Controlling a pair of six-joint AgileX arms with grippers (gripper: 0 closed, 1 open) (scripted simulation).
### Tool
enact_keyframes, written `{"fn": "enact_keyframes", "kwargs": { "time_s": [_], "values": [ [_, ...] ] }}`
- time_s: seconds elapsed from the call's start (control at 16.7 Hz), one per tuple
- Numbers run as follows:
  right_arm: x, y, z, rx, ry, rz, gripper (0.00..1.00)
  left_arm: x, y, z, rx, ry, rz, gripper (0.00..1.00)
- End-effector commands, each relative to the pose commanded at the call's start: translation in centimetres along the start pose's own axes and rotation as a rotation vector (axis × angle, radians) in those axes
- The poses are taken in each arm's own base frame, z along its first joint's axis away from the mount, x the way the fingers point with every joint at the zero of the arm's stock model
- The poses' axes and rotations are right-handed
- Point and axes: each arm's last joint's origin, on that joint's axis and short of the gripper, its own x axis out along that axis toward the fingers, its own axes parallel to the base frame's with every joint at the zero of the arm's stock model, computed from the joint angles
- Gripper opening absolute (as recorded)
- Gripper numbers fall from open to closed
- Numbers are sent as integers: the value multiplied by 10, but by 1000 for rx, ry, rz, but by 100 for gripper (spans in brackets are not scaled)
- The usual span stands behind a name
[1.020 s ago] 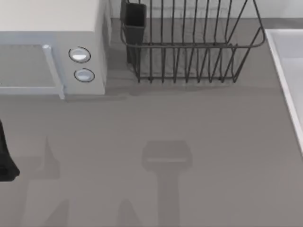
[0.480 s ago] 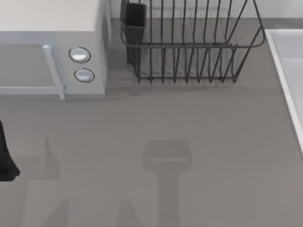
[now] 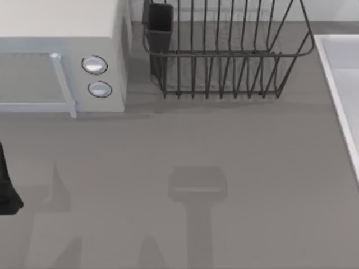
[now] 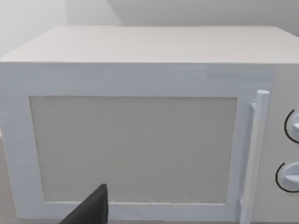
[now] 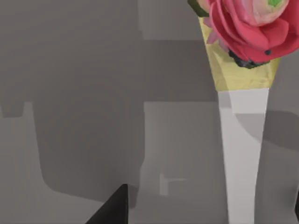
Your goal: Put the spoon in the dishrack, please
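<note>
A dark wire dishrack (image 3: 224, 53) stands at the far side of the grey table (image 3: 224, 145), its rectangular utensil cup (image 3: 160, 19) at the corner nearest a pale grey microwave (image 3: 61, 56); the rack's bars hold nothing that can be seen. The microwave, door shut with a vertical handle (image 4: 254, 154) and two round knobs (image 3: 94, 65), sits to the rack's left. The left arm (image 3: 7, 185) is parked at the table's left edge, one dark fingertip (image 4: 93, 210) of its gripper facing the microwave door; how far its fingers are parted cannot be told. The right wrist view shows a pink flower (image 5: 250, 28) in a yellow-and-white cone (image 5: 243, 140) above the table, with a dark fingertip (image 5: 114, 207) low in the picture; its opening likewise cannot be told
</note>
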Motion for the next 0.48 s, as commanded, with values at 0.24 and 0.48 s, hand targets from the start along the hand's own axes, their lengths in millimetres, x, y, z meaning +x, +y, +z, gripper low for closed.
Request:
{"fn": "enact_keyframes", "kwargs": {
  "time_s": [0.24,0.48],
  "values": [
    [-25,-1,1,23,-16,-1,0,0,0,0,0,0,0,100],
    [-61,-15,9,16,-22,-9,0,0,0,0,0,0,0,100]
  ]
}}
